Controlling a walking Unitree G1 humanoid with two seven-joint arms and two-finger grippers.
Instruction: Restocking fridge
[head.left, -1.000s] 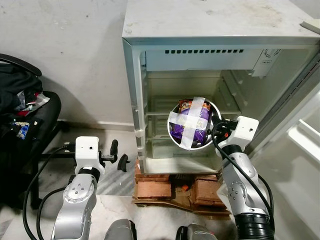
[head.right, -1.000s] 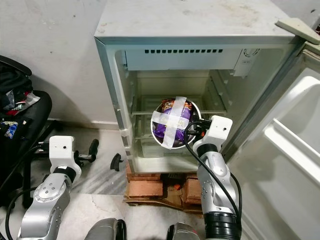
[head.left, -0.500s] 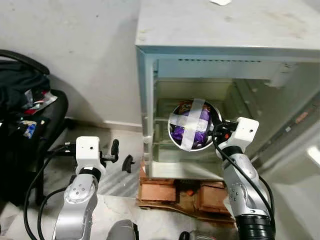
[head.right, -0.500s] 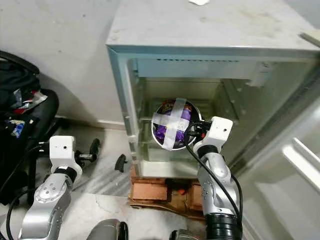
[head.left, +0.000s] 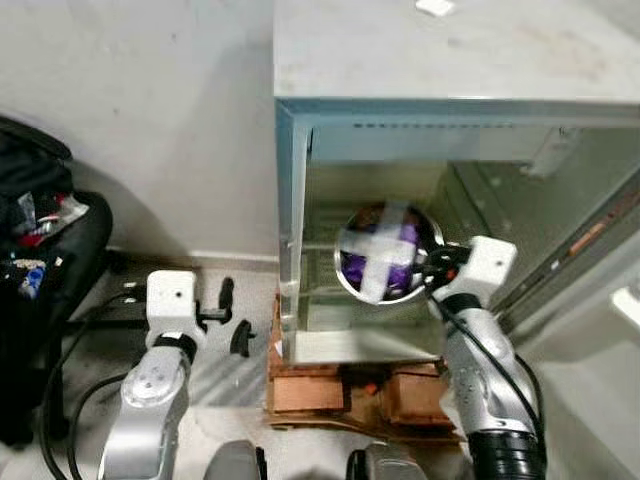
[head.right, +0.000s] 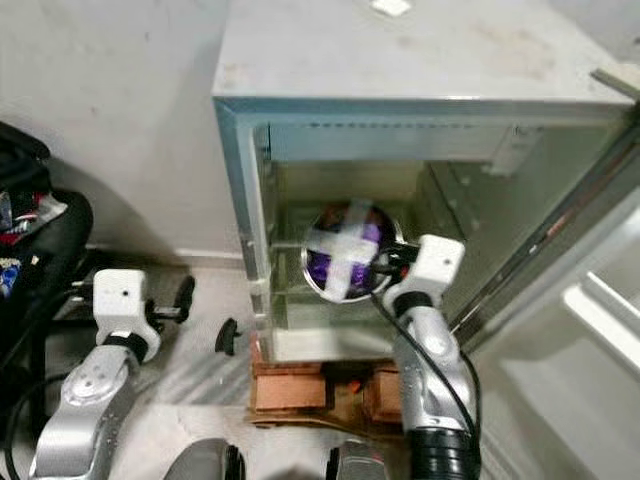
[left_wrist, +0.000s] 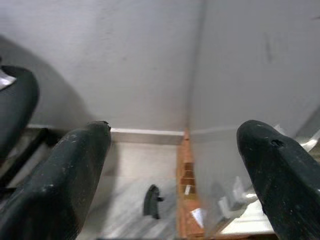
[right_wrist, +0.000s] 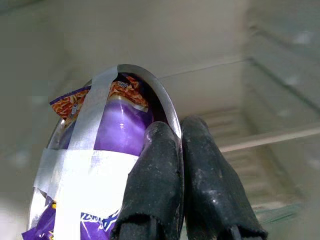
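A steel bowl (head.left: 385, 251) holds purple snack packets under a cross of white tape. My right gripper (right_wrist: 176, 150) is shut on the bowl's rim, one finger inside and one outside. It holds the bowl up at the mouth of the small open fridge (head.left: 300, 200), level with a glass shelf (right_wrist: 280, 137) inside. My left gripper (left_wrist: 175, 150) is open and holds nothing, low at the left and pointing at the wall and the fridge's outer side. The fridge's inside looks bare.
The fridge stands on bricks (head.left: 310, 385) on the floor. Its door (head.right: 590, 330) hangs open at the right. A black chair with bags (head.left: 40, 240) stands at the left. A small black piece (head.left: 240, 340) lies on the floor beside the fridge.
The camera has shifted and blurred, so I am moving. The bowl stays in my right gripper before the fridge opening. The left arm is moving too.
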